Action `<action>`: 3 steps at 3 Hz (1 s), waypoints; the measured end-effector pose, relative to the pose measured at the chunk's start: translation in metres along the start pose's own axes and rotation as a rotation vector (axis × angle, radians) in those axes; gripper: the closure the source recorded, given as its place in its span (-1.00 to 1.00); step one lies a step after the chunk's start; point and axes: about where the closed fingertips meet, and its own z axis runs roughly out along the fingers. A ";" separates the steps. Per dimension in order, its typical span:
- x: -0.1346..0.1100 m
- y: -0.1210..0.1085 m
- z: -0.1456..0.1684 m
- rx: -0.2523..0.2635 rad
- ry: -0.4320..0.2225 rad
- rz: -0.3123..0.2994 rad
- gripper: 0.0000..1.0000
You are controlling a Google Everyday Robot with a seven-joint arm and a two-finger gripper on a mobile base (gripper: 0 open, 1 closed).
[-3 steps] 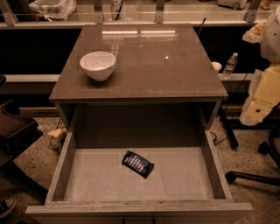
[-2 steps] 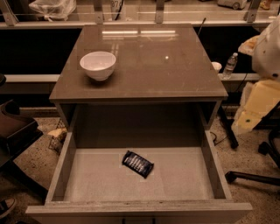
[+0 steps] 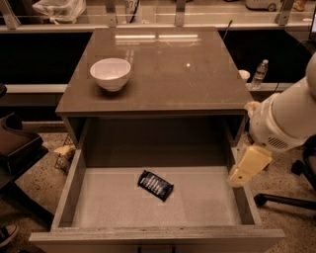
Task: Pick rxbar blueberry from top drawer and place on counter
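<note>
The rxbar blueberry [image 3: 155,185], a dark glossy wrapper with pale stripes, lies flat and askew near the middle of the floor of the open top drawer [image 3: 74,173]. The counter [image 3: 168,69] is the glossy brown top above it. The arm's white body comes in from the right edge, and the gripper [image 3: 248,165], a pale yellow piece, hangs over the drawer's right wall, well right of the bar and above it. Nothing shows in the gripper.
A white round bowl [image 3: 110,73] stands on the counter's left side. A long pale shelf with metal rails [image 3: 148,15] runs behind. A water bottle [image 3: 259,74] stands at right. A chair base [image 3: 286,197] is on the floor at right; a dark object [image 3: 15,148] at left.
The arm has swung in from the right edge, down and leftward, so the gripper now hangs over the drawer's right wall. The bar and the bowl have not moved.
</note>
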 end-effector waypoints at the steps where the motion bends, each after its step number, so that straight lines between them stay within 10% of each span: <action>1: -0.005 -0.010 0.010 0.055 -0.030 0.003 -1.00; 3: -0.017 -0.009 0.035 0.021 -0.037 -0.004 -1.00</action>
